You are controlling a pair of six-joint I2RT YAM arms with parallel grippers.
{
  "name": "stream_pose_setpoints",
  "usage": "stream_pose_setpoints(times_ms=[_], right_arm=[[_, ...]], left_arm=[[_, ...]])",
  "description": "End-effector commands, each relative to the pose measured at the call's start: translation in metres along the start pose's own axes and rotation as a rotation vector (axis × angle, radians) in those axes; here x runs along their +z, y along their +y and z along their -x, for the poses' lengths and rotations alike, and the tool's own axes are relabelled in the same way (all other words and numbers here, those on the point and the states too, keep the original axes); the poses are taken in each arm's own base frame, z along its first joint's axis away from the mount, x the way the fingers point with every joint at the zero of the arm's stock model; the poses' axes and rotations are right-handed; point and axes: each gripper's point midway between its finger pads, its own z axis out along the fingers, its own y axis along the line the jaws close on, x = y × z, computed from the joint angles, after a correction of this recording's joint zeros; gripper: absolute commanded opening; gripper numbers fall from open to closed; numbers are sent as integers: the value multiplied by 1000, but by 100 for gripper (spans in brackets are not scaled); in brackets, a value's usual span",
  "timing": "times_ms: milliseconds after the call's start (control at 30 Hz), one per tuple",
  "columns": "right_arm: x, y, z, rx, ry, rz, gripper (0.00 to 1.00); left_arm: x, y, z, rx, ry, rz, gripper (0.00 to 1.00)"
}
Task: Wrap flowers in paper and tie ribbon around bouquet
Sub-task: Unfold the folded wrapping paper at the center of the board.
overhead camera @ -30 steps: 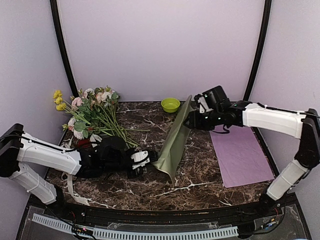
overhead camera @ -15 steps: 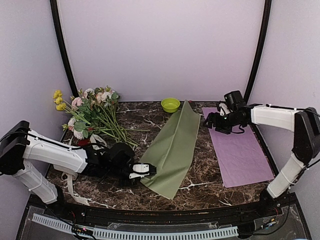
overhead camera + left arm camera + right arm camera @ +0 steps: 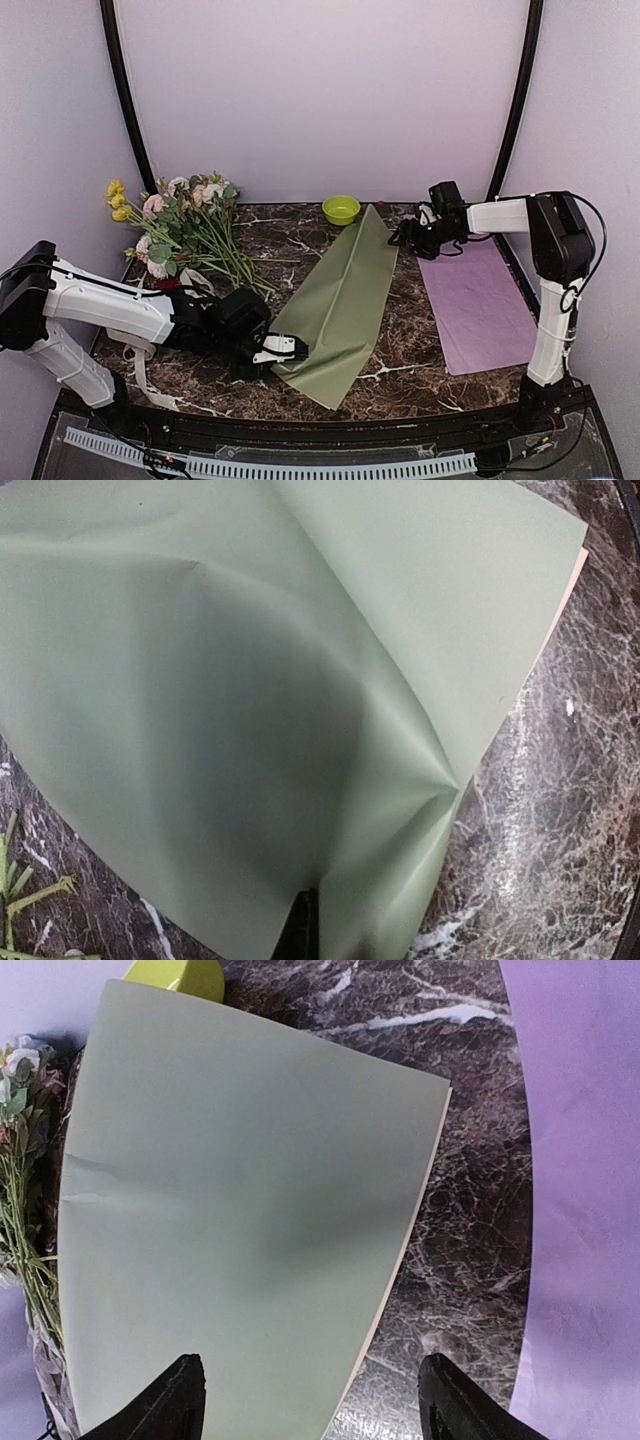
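The paper (image 3: pixel 345 300), sage-green with a peach edge showing, lies diagonally across the middle of the marble table (image 3: pixel 405 368). The left gripper (image 3: pixel 288 347) pinches its near left edge, jaws pressed together. The right gripper (image 3: pixel 405 236), jaws spread and empty, hovers beside its far corner. The flowers (image 3: pixel 195 235) lie at far left.

Bare tabletop (image 3: pixel 405 300) between paper (image 3: pixel 345 300), purple sheet (image 3: pixel 480 310)

Sage-green paper (image 3: pixel 300 680) overruns the left wrist view's left, top and bottom edges, hiding the left gripper (image 3: pixel 302 932) but for a dark sliver. The ribbon (image 3: pixel 140 378) lies partly under the left arm (image 3: pixel 110 310), lettering too small to read; the right wrist view crops the bowl (image 3: pixel 178 977)
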Motion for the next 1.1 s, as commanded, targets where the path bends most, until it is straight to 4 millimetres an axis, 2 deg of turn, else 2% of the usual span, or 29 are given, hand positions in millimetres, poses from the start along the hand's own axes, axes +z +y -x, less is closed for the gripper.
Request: stream_pose_setpoints(times_ms=[0, 100, 233, 433, 633, 733, 900, 1067], right_arm=[[16, 13, -2, 54, 8, 110, 74], [24, 20, -15, 77, 34, 154, 74], [25, 31, -47, 96, 93, 206, 75], [6, 31, -102, 154, 148, 229, 74], [-13, 42, -148, 191, 201, 255, 74], [-19, 47, -163, 229, 204, 272, 74], [-16, 68, -187, 266, 262, 352, 74], [-13, 85, -192, 299, 284, 437, 74]], left_arm=[[-7, -8, -6, -27, -7, -19, 0], [-3, -6, -5, -36, 1, -19, 0], [1, -6, -7, -31, 19, -25, 0], [-4, -5, -4, -35, -9, -14, 0], [-4, -1, -2, -37, -15, -9, 0], [-5, -1, -1, -37, -20, -11, 0], [-7, 1, 1, -35, -27, -3, 0], [-7, 3, 1, -39, -32, 8, 0]])
